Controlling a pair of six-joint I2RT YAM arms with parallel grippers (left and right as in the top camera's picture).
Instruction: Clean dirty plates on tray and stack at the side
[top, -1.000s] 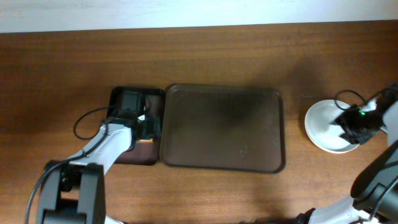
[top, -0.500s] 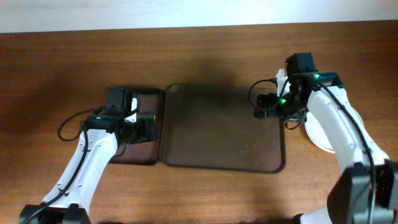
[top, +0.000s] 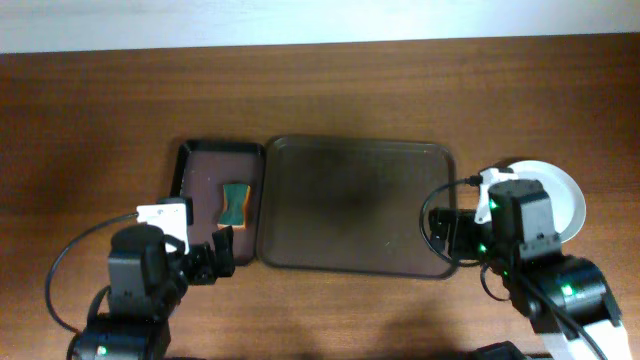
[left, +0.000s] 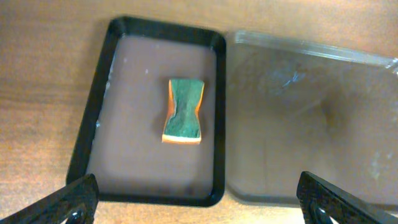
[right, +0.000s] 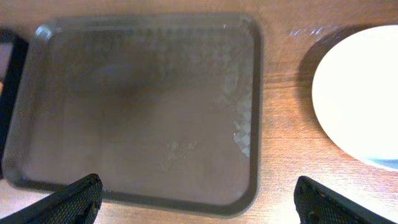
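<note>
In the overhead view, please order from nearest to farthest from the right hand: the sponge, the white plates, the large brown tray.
1. The large brown tray: the right hand is at its right rim.
2. The white plates: beside the hand, on the right.
3. The sponge: far left, in the small dark tray.

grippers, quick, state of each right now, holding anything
left gripper: open, holding nothing
right gripper: open, holding nothing

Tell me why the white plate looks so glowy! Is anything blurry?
Right wrist view: the round white plate is overexposed, washed to plain white. Left wrist view: light glints along the large brown tray's rim; the green sponge looks sharp. Overhead view: no obvious blur.
</note>
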